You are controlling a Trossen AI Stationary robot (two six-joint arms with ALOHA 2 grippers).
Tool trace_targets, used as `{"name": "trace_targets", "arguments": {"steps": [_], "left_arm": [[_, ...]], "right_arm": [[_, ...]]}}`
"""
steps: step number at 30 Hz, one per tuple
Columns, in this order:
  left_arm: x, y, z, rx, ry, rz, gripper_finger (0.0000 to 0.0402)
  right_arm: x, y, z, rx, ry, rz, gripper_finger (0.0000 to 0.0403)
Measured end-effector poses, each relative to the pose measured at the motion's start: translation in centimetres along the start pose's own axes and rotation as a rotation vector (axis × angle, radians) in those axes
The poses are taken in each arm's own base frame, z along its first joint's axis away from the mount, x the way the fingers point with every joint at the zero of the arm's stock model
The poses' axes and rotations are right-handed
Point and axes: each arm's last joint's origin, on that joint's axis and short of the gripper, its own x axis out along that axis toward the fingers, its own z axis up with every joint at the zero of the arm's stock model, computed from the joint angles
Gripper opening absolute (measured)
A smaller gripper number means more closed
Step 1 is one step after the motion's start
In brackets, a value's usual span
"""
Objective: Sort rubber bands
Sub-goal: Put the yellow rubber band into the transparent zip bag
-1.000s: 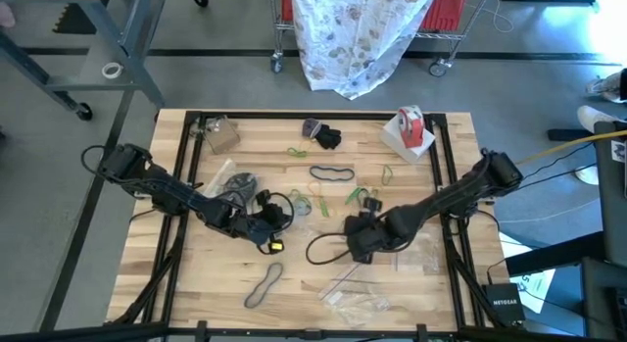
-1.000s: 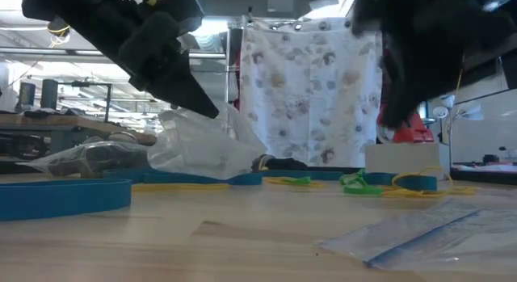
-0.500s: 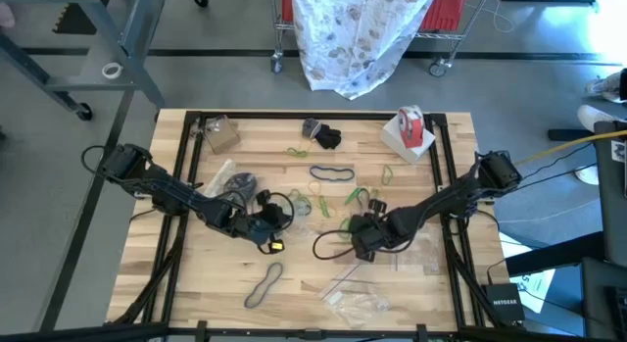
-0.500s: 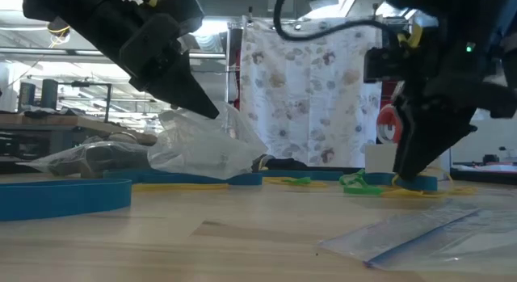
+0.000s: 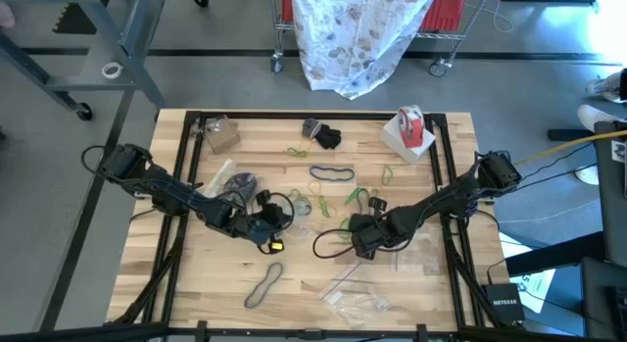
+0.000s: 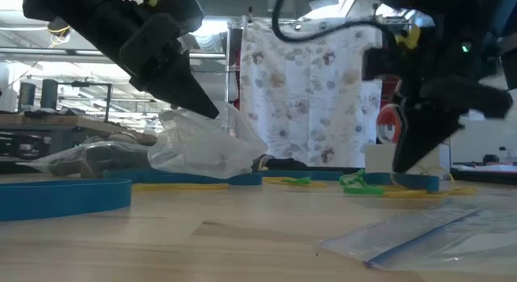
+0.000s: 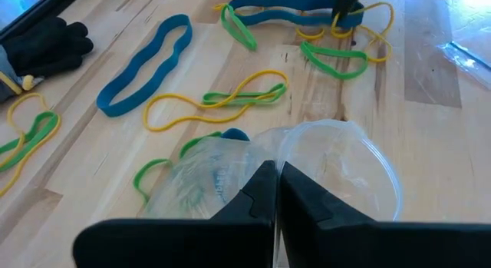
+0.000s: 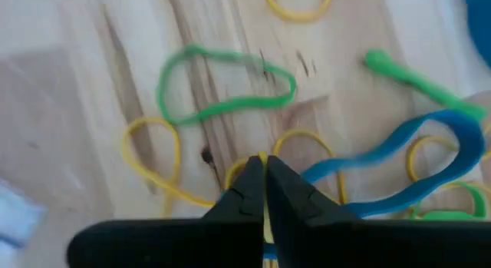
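Right end effector [image 8: 265, 170]: fingers pressed together on a yellow rubber band [image 8: 253, 164], tips down among the rubber bands [image 5: 338, 190] near the middle of the surface [image 5: 196, 283]. Pinch point is mostly covered by the fingers, so how much of the loop is caught is hard to tell. Touching it: a blue band [image 8: 406, 157]; a green band [image 8: 222, 87] just beside.

Left end effector [image 7: 277, 193]: fingers together, clamped on the edge of a clear plastic bag [image 7: 322, 164], left of centre. Bag holds some green and blue bands, blurred through the plastic, count unreadable.

Loose bands spread from the centre toward the far edge: a long blue loop [image 7: 144, 64], yellow and green ones tangled. A blue band [image 5: 263, 285] lies alone near the near edge. More clear bags [image 5: 355, 301] near the near edge, contents not readable. Black glove [image 5: 326, 137] at the far edge, red-and-white tape roll [image 5: 410, 125] toward the far right corner.
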Motion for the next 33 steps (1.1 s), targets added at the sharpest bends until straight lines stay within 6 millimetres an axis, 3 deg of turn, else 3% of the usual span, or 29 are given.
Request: {"name": "trace_targets", "arguments": {"steps": [9,20,26,33], "left_arm": [[-0.1,-0.3,0.3,-0.028,-0.027,-0.016,0.0001],[-0.1,-0.5,0.8,-0.094,-0.073,-0.036,0.0001],[-0.3,-0.7,1.7,-0.222,-0.151,-0.074,0.0001],[-0.3,-0.8,2.2,-0.312,-0.189,-0.098,0.0001]], "right_arm": [[-6.1,1.0,3.4,-0.054,-0.054,-0.008,0.0001],[-11.6,3.3,7.2,-0.090,-0.406,0.028,0.0001],[-12.5,3.7,9.8,-0.081,-0.639,0.046,0.0001],[-11.3,2.3,12.1,-0.063,-0.706,-0.003,0.0001]]}}
